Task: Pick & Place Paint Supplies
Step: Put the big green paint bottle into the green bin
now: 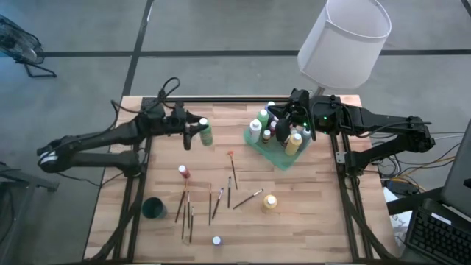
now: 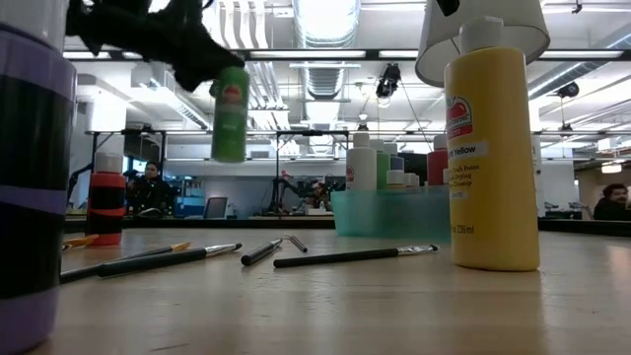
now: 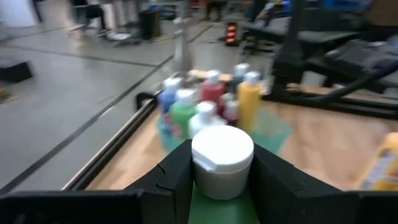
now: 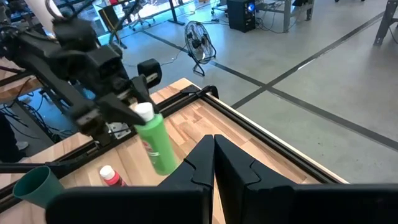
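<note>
Left gripper [image 1: 197, 130], fingers clamped on the white-capped neck of a green bottle [image 1: 206, 132], holding it in the air above the table [image 1: 309, 213], well left of the tray [image 1: 274, 152]; tray holds several bottles, at the far right of the table; right gripper [image 1: 288, 116] over the tray, fingers pressed together, empty; red bottle [image 1: 183, 171], yellow bottle [image 1: 269, 202] and brushes [image 1: 212, 204] on the table nearer the front; dark cup [image 1: 154, 208] at front left.

Wooden table [image 1: 316, 221] bears brushes [image 1: 221, 200], bottles [image 1: 269, 203], tray [image 1: 278, 156], cup [image 1: 154, 208].
</note>
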You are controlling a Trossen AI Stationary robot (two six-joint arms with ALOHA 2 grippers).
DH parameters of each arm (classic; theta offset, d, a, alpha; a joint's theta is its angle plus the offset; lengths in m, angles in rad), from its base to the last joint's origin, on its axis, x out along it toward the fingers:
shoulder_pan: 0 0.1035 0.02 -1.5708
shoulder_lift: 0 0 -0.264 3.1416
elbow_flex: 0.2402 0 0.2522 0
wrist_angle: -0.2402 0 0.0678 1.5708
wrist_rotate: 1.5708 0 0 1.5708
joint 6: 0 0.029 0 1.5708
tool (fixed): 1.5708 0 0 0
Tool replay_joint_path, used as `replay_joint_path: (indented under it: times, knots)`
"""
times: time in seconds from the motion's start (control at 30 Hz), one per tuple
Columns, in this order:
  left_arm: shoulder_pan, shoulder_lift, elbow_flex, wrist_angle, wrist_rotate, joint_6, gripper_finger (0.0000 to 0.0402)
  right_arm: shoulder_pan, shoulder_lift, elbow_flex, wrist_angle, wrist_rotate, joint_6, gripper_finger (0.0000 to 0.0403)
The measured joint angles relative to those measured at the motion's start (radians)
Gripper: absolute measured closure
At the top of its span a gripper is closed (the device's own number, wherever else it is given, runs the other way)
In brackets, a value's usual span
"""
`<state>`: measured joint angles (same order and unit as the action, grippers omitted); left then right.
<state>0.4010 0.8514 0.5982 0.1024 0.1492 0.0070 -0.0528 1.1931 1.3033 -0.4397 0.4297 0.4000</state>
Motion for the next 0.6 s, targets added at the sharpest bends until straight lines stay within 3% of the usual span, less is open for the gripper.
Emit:
replay_joint_path:
  times: [0.37, 0.6]
  knots:
    - [-0.181, 0.189, 0.211, -0.005, 0.025, 0.071, 0.0273, 0.000, 0.000, 0.000, -0.002, 0.000, 0.000, 0.0394]
    - [-0.217, 0.352, 0.276, 0.084, 0.021, 0.071, 0.0273, 0.000, 0.000, 0.000, -0.031, 0.000, 0.000, 0.0394]
